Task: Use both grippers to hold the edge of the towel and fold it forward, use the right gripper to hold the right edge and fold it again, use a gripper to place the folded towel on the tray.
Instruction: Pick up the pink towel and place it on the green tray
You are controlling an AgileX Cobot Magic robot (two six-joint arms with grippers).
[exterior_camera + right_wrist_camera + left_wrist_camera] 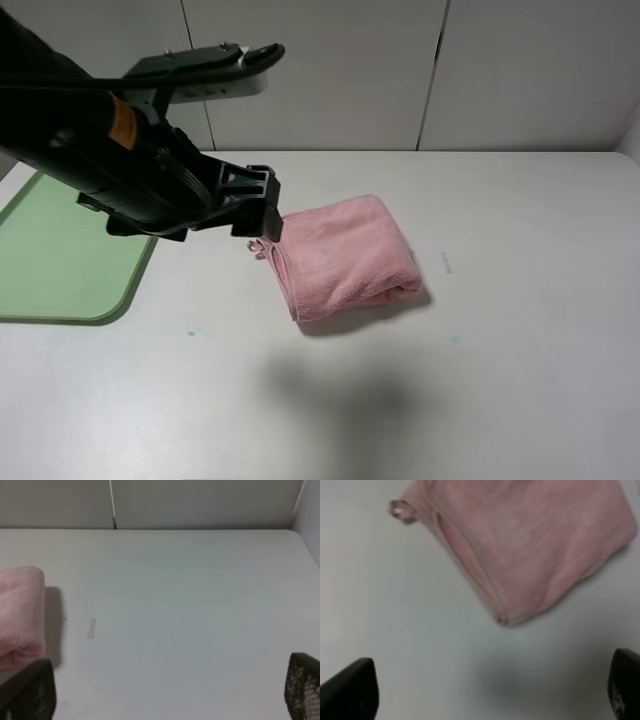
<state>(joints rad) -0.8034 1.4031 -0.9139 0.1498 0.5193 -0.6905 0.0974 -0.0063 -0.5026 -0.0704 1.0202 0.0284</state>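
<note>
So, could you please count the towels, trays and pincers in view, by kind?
pink towel: 1
green tray: 1
pincers: 2, the left pincer and the right pincer
Total: 4

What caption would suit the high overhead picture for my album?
Open left gripper hovers near the folded pink towel on the white table, pale green tray at far left.

place: robot lab bench | evidence: plain white table [520, 380], grey panel wall [330, 70], black arm [90, 150]
</note>
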